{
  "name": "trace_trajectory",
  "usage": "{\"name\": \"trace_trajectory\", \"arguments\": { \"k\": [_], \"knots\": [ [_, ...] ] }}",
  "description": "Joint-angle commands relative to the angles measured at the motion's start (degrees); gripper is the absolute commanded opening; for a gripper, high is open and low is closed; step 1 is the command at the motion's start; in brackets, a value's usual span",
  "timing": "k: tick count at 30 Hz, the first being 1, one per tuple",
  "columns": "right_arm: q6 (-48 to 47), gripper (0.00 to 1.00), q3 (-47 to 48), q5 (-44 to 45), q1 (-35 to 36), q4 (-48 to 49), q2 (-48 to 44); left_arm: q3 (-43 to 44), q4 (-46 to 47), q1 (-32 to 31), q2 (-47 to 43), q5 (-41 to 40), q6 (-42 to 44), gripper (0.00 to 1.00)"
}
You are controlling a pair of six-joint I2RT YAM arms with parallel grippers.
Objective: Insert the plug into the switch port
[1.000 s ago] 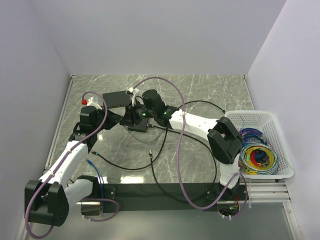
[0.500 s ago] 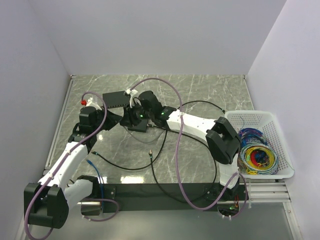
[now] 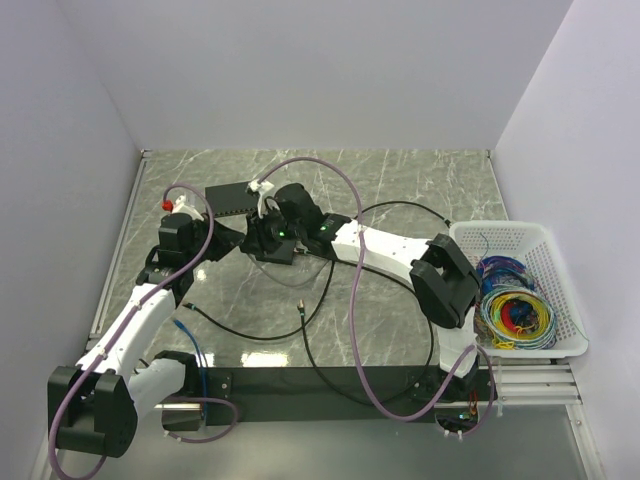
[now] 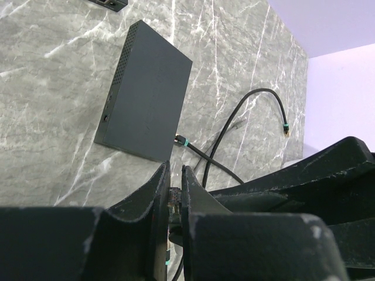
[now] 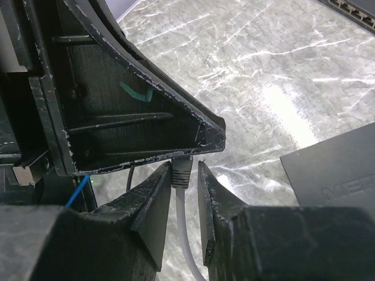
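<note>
The switch (image 3: 228, 197) lies at the back left; its socket row shows in the right wrist view (image 5: 351, 8). The plug (image 3: 300, 304), a gold tip on a thin black cable, lies loose on the table, also in the left wrist view (image 4: 286, 132). My left gripper (image 3: 243, 237) (image 4: 174, 170) is shut on a small connector (image 4: 173, 198). My right gripper (image 3: 258, 238) (image 5: 185, 167) meets it tip to tip, its fingers still part open around that connector's pale ribbed boot (image 5: 181, 172) on a white cable. The connector's tip is hidden behind the left finger.
A second flat black box (image 4: 146, 93) (image 5: 334, 175) lies under the grippers, a teal-banded black cable (image 4: 183, 141) at its edge. A blue cable (image 3: 185, 330) lies front left. A white basket (image 3: 560, 240) of coloured wires stands right. Black cables loop across the table.
My right gripper has closed a little. The left arm has barely moved.
</note>
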Motion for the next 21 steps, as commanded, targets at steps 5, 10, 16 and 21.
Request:
{"name": "trace_trajectory", "arguments": {
  "k": [5, 10, 16, 21],
  "knots": [
    [-0.41, 0.31, 2.48, -0.77, 0.35, 0.13, 1.72, 0.73, 1.88, -0.56, -1.29, -0.40, 0.68, 0.00],
    [-0.50, 0.32, 2.75, -0.77, 0.44, -0.40, 2.16, 1.25, 1.09, -0.65, -1.46, -1.46, 1.29, 0.01],
    [0.11, 0.28, 1.78, -0.16, 0.35, 0.74, 1.37, 1.17, 1.26, -0.65, -1.38, -1.20, 1.20, 0.01],
    [0.99, 0.39, 0.64, -0.42, 0.09, 2.14, 0.14, 0.73, 1.00, -0.65, -1.46, -1.46, 1.20, 0.01]
  ]
}}
